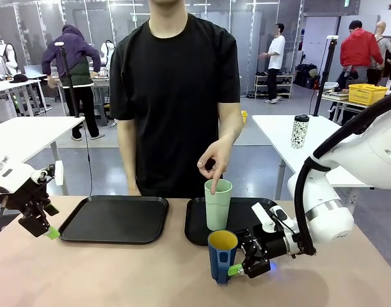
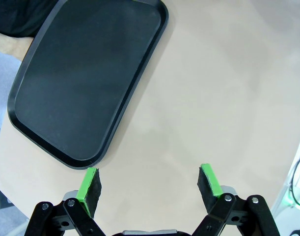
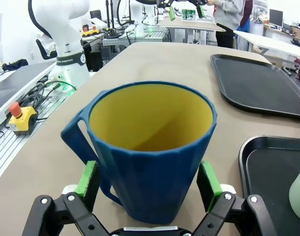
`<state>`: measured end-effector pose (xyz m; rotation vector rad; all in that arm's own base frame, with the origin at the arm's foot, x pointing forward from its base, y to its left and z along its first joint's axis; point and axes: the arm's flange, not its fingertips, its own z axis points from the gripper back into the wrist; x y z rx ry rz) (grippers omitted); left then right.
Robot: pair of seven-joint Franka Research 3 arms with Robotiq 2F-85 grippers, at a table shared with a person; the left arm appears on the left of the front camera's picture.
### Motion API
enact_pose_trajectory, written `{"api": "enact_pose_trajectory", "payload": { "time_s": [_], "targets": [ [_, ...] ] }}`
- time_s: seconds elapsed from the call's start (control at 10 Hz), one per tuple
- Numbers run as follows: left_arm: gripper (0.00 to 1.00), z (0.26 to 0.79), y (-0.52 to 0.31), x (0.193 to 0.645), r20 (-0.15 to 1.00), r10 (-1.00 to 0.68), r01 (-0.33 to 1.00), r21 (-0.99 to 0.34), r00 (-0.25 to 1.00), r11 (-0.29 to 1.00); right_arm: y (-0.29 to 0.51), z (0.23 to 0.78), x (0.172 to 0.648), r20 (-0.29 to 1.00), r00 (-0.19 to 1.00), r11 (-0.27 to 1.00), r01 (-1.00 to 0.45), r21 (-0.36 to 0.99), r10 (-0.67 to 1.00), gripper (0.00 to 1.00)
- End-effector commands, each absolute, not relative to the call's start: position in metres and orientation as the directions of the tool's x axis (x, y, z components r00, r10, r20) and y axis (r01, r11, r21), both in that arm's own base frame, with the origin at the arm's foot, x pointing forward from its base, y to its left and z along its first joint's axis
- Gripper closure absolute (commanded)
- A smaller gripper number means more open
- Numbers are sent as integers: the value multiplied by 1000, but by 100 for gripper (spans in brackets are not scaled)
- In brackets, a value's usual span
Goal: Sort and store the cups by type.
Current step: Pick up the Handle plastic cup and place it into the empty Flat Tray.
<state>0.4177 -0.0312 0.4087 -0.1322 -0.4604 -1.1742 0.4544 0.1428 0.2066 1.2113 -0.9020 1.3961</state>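
The blue mug (image 1: 221, 256) stands upright on the beige desk (image 1: 118, 275), just in front of the right-hand black tray (image 1: 198, 227) on the robot's side. In the right wrist view the mug (image 3: 152, 152) is dark blue outside with shallow vertical facets, bright yellow inside, slightly wider at the rim than at the base, with a loop handle on the picture's left side. It looks empty.

The right gripper (image 1: 237, 267) reaches in low from the right, and its jaws stand wide apart with the mug between them. In the right wrist view the green pads (image 3: 87, 178) sit on either side of the mug's lower body, very near its walls; whether they actually press on it cannot be told, and the mug rests on the desk.

The pale mint-green tumbler (image 1: 218, 204) stands upright on the right-hand tray, behind the mug. It is tall, handleless and tapers slightly toward its base. The person's hand (image 1: 215, 163) hangs over it with a fingertip touching or dipping into its rim.

The left gripper (image 1: 43, 229) hovers at the desk's left edge, beside the left-hand black tray (image 1: 115, 219). In the left wrist view its jaws [no point] are spread wide over bare desk with nothing between them, the tray's corner (image 2: 86, 162) just beyond one green pad.
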Motion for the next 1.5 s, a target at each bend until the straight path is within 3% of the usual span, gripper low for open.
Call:
{"api": "enact_pose_trajectory", "payload": {
  "time_s": [0.0,0.8,0.9,1.0,1.3,1.4],
  "targets": [
    [0,407,-32,418,400,-859,902,150,319,405,151,201,461,979,47,-217,-972,90,196,0],
    [0,407,-32,418,400,-859,902,150,319,405,165,193,462,993,34,-318,-946,69,116,0],
    [0,407,-32,418,400,-859,902,150,319,405,165,194,463,992,22,-314,-947,61,126,13],
    [0,407,-32,418,400,-859,902,150,319,405,165,195,463,991,22,-309,-949,63,135,18],
    [0,407,-32,418,400,-859,902,150,319,405,164,199,464,987,33,-253,-965,72,154,47],
    [0,407,-32,418,400,-859,902,150,319,405,168,206,460,989,33,-261,-963,70,146,47]
  ]
}}
